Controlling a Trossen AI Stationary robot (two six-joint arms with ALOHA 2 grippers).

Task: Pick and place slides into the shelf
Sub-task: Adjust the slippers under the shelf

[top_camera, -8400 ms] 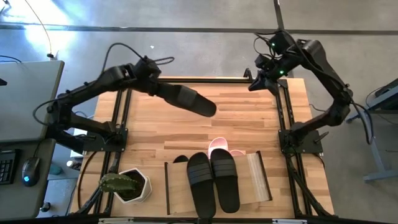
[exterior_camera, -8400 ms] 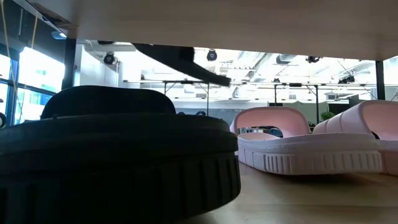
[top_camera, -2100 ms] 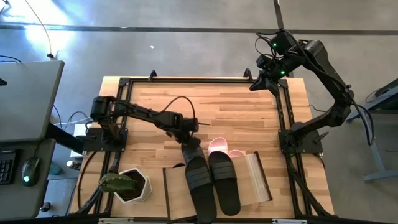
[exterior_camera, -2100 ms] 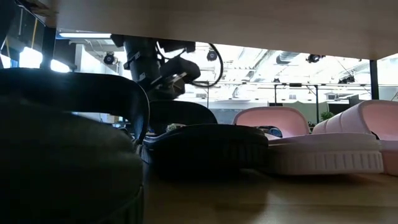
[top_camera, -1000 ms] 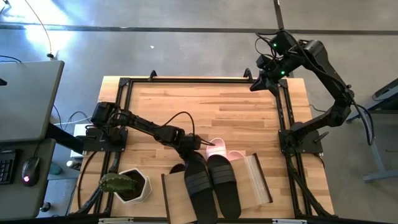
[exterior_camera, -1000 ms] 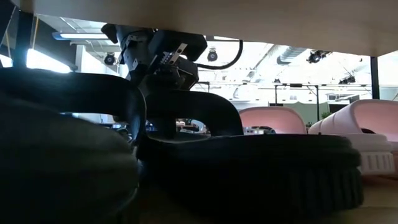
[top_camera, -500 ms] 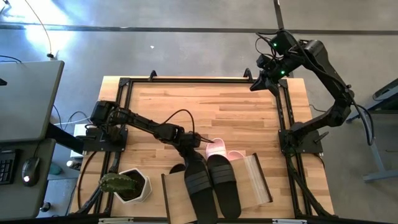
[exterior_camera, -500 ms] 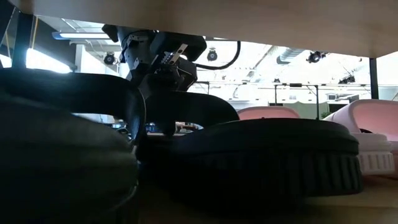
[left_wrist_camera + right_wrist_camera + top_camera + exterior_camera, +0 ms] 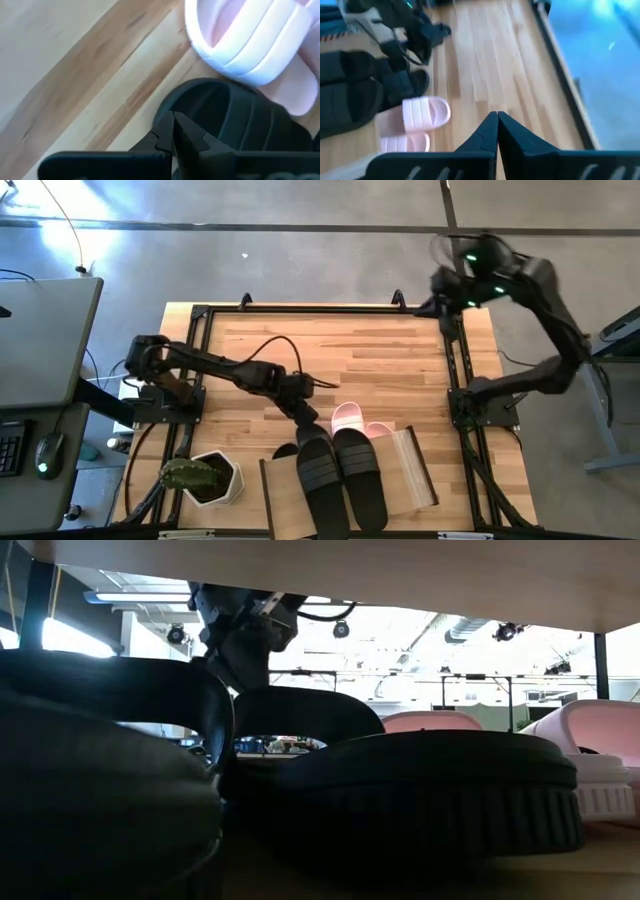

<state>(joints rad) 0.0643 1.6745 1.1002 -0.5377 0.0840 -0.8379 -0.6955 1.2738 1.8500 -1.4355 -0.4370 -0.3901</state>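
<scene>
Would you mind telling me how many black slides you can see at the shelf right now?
4. Two lie side by side on top of the shelf: the left black slide and the right black slide. Two more black slides peek from underneath. More may be hidden below.

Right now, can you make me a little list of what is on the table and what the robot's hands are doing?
Table: light wood
Shelf: at the near edge of the table
On top of shelf: two black slides side by side
Under shelf: pink-and-white slides poking out, more black slides beside them
Plant pot: white, left of the shelf
Left hand: shut, empty, above the far end of the black slides
Right hand: shut, empty, up at the far right corner
</scene>
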